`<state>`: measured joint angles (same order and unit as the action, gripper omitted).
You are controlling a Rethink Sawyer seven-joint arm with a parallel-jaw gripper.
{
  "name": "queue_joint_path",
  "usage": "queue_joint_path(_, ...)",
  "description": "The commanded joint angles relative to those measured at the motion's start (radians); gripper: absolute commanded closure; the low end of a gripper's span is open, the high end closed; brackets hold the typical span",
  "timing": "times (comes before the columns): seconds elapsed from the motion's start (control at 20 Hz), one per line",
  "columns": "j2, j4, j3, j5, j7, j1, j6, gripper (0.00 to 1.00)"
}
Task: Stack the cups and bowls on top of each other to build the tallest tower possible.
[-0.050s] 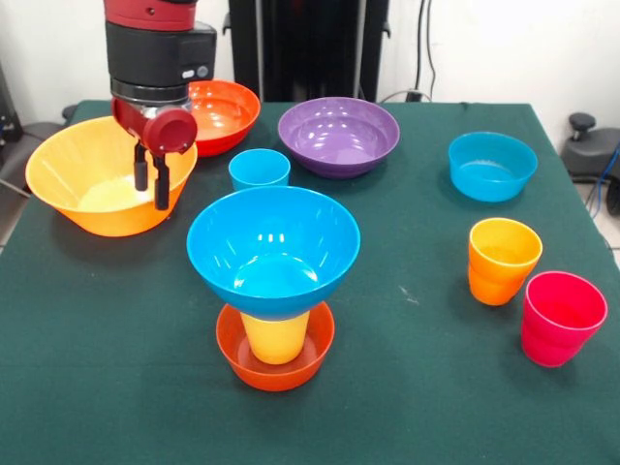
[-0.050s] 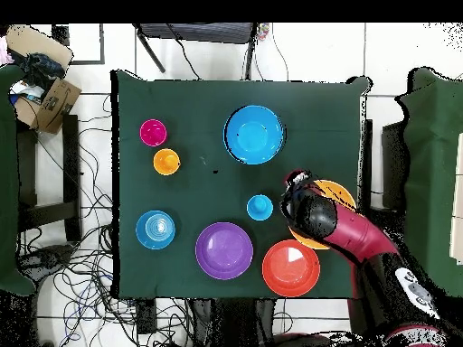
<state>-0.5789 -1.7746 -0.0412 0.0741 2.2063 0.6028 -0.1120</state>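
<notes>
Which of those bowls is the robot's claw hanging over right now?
The large light orange bowl at the table's edge. The gripper hangs above its inside, while the purple, red-orange and blue bowls sit clear of it.

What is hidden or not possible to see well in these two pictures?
- Overhead view: the arm covers most of the large light orange bowl; only part of its rim shows.
- Overhead view: the large blue bowl hides the yellow cup and the small red-orange bowl beneath it.
- Front view: the gripper hides the left part of the medium red-orange bowl.
- Front view: the top edge cuts off the arm.
</notes>
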Motion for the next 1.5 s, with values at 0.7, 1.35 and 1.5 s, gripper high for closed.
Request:
queue_joint_path(0.7,0.102,-0.010,0.004,0.059,0.040,-0.023,0.009,0.00)
queue_joint_path(1.35,0.130,-0.004,0.001,0.065,0.048,-0.021,0.053,0.00)
queue_joint_path(1.5,0.155,0.008,-0.003,0.067,0.045,-0.014,0.065,0.00)
